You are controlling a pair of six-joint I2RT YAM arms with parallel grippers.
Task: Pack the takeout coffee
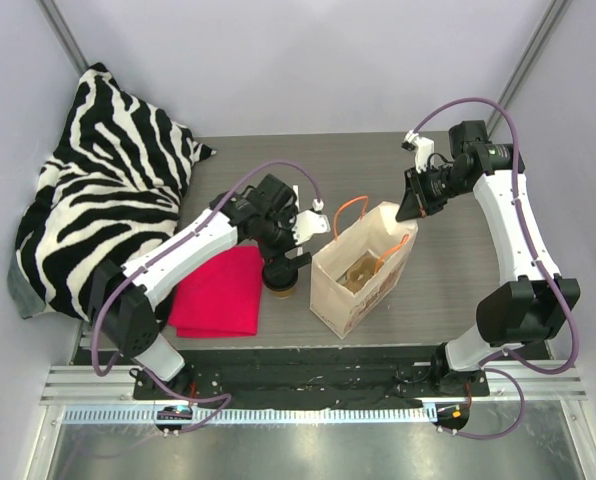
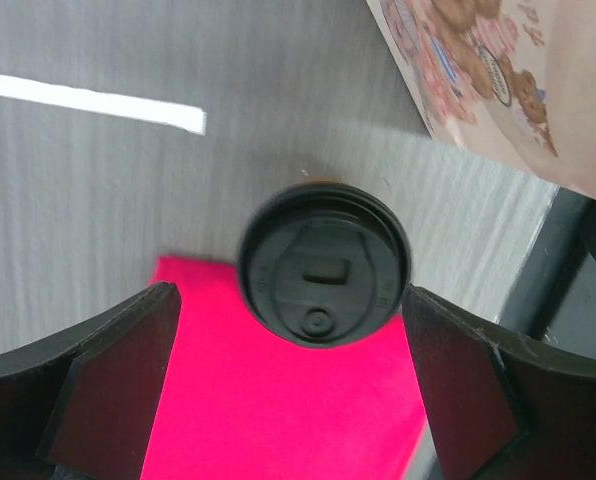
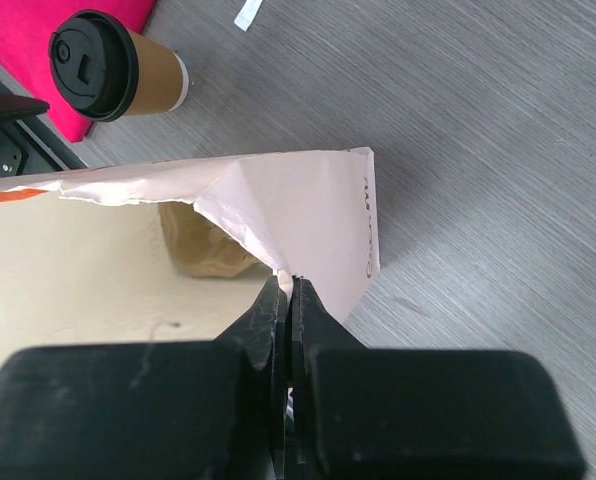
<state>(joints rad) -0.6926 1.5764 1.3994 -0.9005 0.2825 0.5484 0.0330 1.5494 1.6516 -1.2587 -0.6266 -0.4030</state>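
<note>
Hovering over takeout coffee point(image 2: 323, 265) w/ left pincer point(image 2: 290, 300) released, fingers point(image 2: 118, 390) either side of black lid point(image 3: 93, 65), gap both sides, no contact. Standing upright approx mid-worktop point(image 1: 278, 160) twd near edge, just beside right edge of pink cloth point(image 1: 218, 295) & just left of paper bag point(image 1: 338, 300). Right pincer point(image 3: 288, 290) clenched on bag's rim at far-right side, bag mouth open upward. Brown item point(image 1: 358, 275) inside bag, too hidden to ID. Zebra pillow point(image 1: 108, 180) at far-left corner.
</note>
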